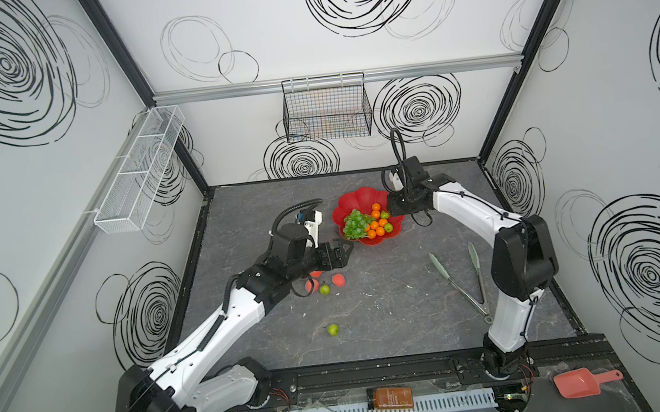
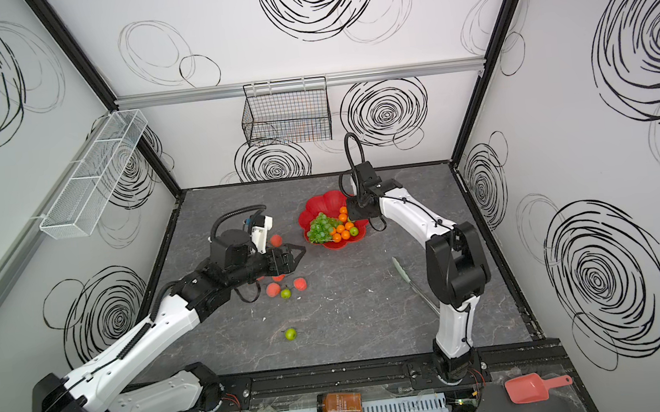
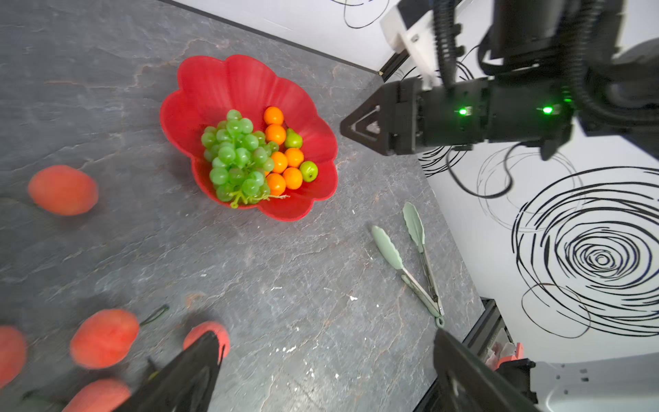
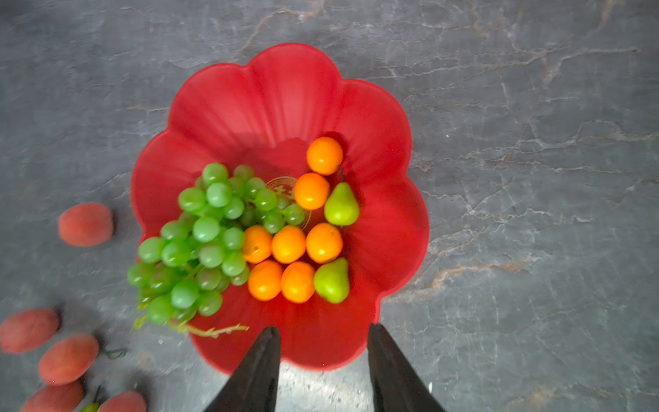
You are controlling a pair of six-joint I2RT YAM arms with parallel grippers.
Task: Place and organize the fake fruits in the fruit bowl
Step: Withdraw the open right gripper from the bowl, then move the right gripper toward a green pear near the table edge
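Note:
The fruit bowl (image 1: 361, 199) (image 2: 324, 205) (image 3: 242, 82) (image 4: 285, 92), red and petal-shaped, holds a bunch of green grapes (image 1: 357, 224) (image 4: 199, 242), several oranges (image 1: 378, 227) (image 4: 288, 244) and two green pear-shaped fruits (image 4: 341, 205). Several peaches (image 1: 338, 280) (image 2: 273, 290) (image 3: 105, 337) and two small green fruits (image 1: 324, 290) (image 1: 333, 329) lie on the table left of and in front of the bowl. My left gripper (image 1: 349, 253) (image 3: 326, 333) hovers open and empty above the peaches. My right gripper (image 4: 322, 328) (image 3: 347, 128) hangs open and empty over the bowl's right rim.
Pale-green tongs (image 1: 459, 281) (image 3: 410, 257) lie right of centre, near my right arm. A pink scoop (image 1: 581, 383) and an amber jar (image 1: 389, 398) sit on the front ledge. A black wire basket (image 1: 326, 109) and a white mesh basket (image 1: 140, 168) hang on the walls.

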